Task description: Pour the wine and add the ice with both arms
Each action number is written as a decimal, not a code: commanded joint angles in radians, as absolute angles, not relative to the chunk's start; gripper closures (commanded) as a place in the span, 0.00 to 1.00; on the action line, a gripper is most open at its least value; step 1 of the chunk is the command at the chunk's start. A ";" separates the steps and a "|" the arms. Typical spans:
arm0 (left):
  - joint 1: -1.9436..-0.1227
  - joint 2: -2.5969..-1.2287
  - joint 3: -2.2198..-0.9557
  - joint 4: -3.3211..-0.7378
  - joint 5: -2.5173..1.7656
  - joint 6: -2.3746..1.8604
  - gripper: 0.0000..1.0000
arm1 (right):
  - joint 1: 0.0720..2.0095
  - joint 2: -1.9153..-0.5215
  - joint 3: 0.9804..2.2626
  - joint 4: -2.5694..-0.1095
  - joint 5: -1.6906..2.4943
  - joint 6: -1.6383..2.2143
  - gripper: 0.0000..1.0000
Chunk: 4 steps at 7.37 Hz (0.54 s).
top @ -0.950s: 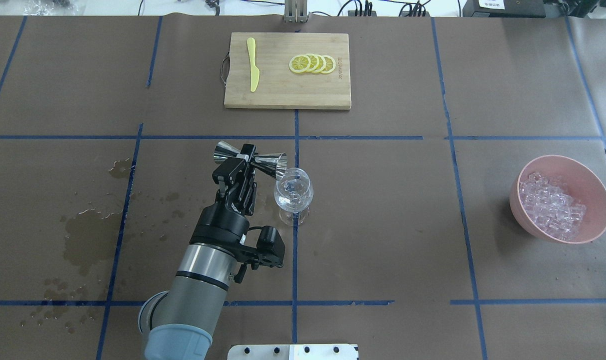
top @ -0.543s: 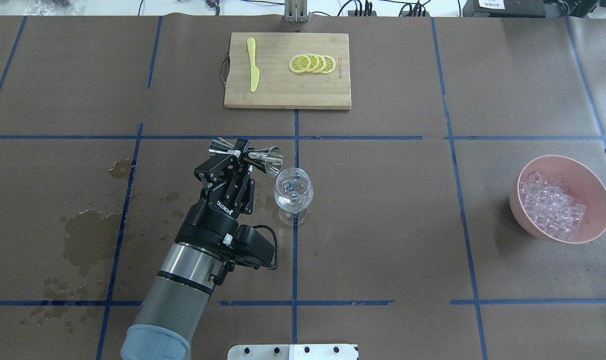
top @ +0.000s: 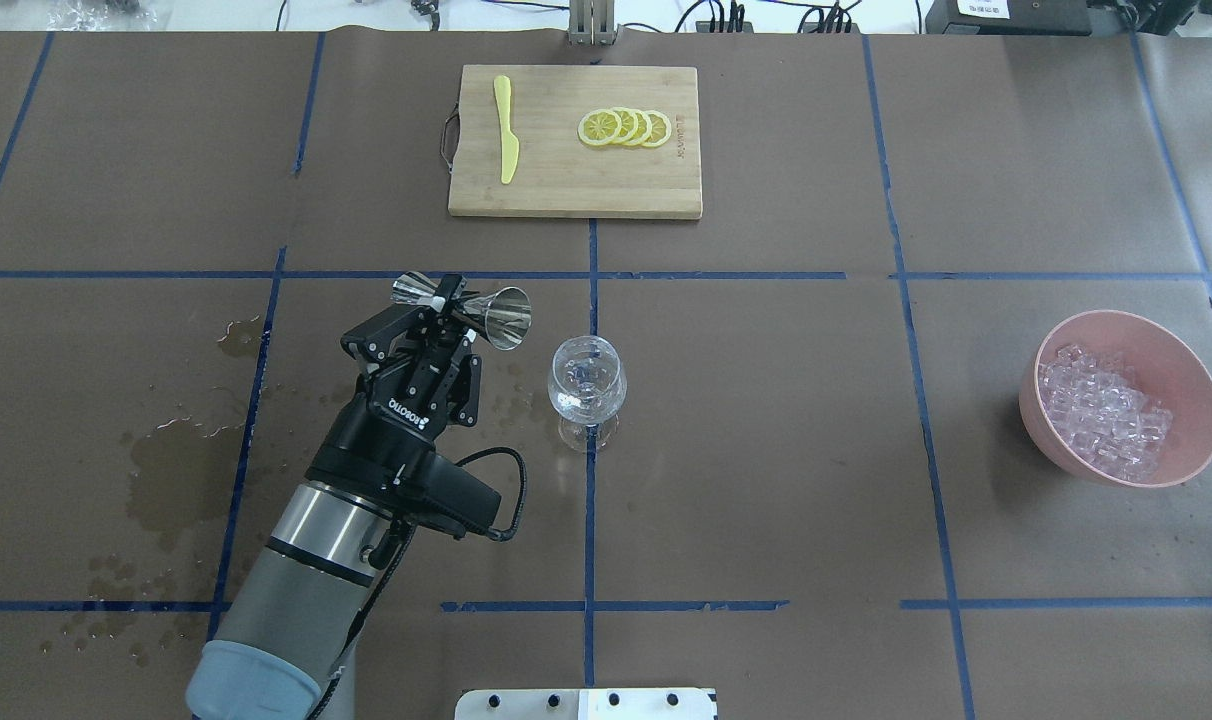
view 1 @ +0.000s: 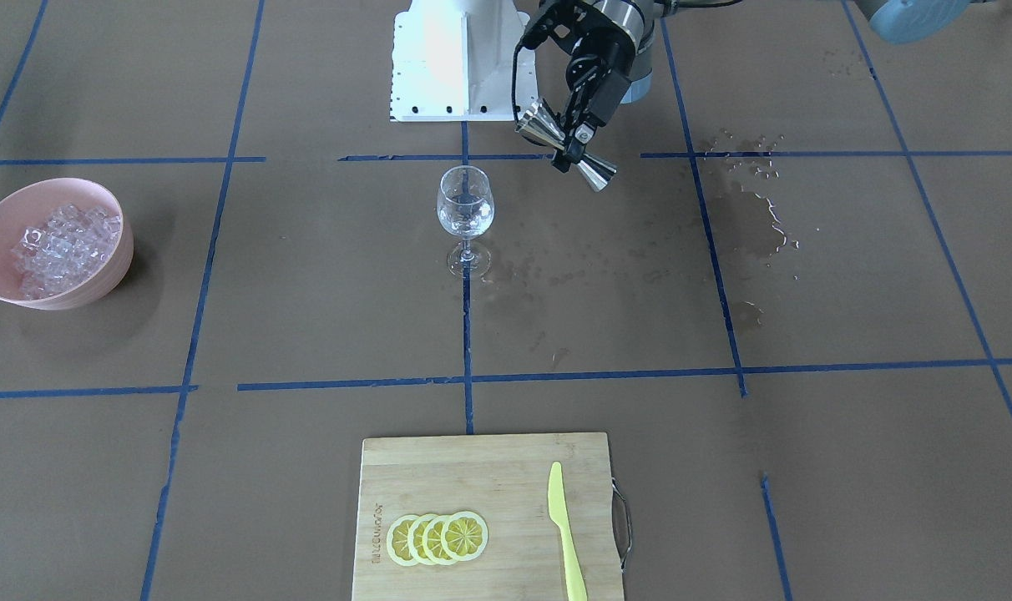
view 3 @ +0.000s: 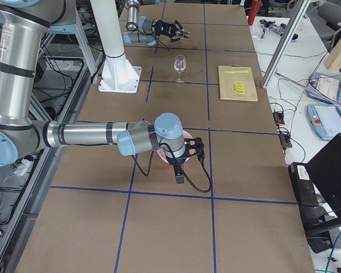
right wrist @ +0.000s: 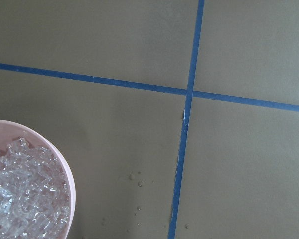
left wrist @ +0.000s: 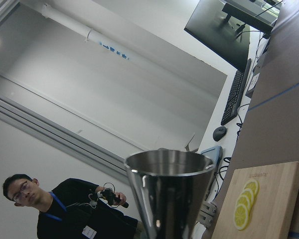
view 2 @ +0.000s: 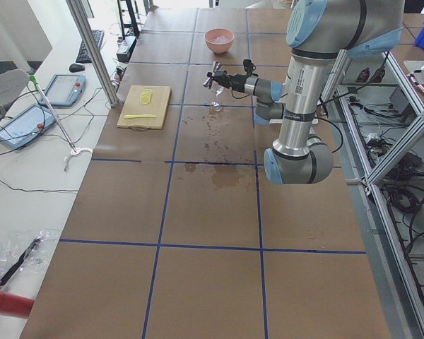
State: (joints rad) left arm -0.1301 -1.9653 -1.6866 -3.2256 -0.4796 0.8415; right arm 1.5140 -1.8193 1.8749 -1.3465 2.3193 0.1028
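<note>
The table (top: 766, 450) is covered in brown paper and divided by blue tape into cells, so each item has its own station. Wet stains (top: 176, 480) mark the paper on the robot's left side.

The left arm (top: 316, 560) reaches forward over the cell just left of the centre line. The right arm (view 3: 91, 135) shows best in the right side view, extended low and near the pink bowl (top: 1191, 370). This is probably a waiting position for the ice step. The right gripper (view 3: 188, 152) is wide open.

The cutting board (top: 566, 180) lies at the far edge and carries lemon slices (top: 626, 128) and a yellow knife (top: 507, 130). Both are well clear of the pouring area.

The wine glass (top: 587, 385) stands upright on the centre tape line, within reach of either arm.

The left gripper (top: 449, 305) is clamped on the narrow waist of the steel jigger (top: 501, 315). The jigger is held on its side with the wide mouth facing the glass, near the rim but not over it.

The ice (top: 1106, 415) is heaped in the bowl, and none is in the glass.

The wine (view 1: 464, 225) appears to be a little clear liquid low in the glass. The pour is probably done and the ice not yet added.
</note>
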 commanded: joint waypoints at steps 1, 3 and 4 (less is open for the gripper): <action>-0.133 -1.825 -1.707 -3.354 -0.514 0.842 1.00 | 1.514 -1.819 1.876 -1.345 2.319 0.101 0.00; -0.133 -1.659 -1.740 -3.495 -0.538 0.844 1.00 | 1.514 -1.821 1.878 -1.347 2.319 0.101 0.00; -0.133 -1.578 -1.740 -3.566 -0.549 0.844 1.00 | 1.516 -1.821 1.879 -1.345 2.319 0.101 0.00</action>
